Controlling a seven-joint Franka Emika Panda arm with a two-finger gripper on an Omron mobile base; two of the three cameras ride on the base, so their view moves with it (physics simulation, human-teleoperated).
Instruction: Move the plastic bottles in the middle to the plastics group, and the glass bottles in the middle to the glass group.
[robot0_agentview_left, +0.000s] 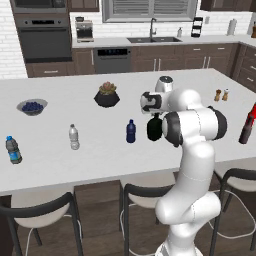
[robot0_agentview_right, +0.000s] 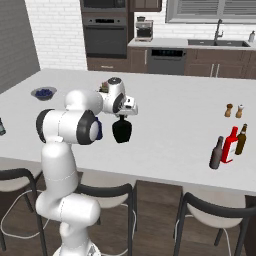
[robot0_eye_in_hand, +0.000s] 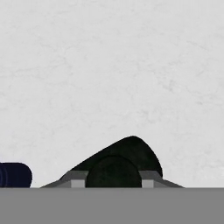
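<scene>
My gripper (robot0_agentview_right: 121, 118) points down over the middle of the counter and is shut on the thin neck of the squat black glass bottle (robot0_agentview_right: 121, 131), also seen as the black bottle (robot0_agentview_left: 153, 129) half hidden by my arm. In the hand view the black bottle (robot0_eye_in_hand: 118, 162) sits between my fingertips (robot0_eye_in_hand: 78, 180). The small navy plastic bottle (robot0_agentview_left: 131, 131) stands just left of it. The plastics group is at the left: a clear water bottle (robot0_agentview_left: 74, 137) and a blue-label bottle (robot0_agentview_left: 13, 150). At the right, the red glass bottle (robot0_agentview_right: 230, 145) has two dark brown bottles (robot0_agentview_right: 216, 153) beside it.
Two small shakers (robot0_agentview_right: 234, 110) stand behind the glass group. A dark plant pot (robot0_agentview_left: 107, 95) and a bowl of blueberries (robot0_agentview_left: 32, 106) sit farther back on the counter (robot0_agentview_left: 60, 165). Stools line the counter's near edge.
</scene>
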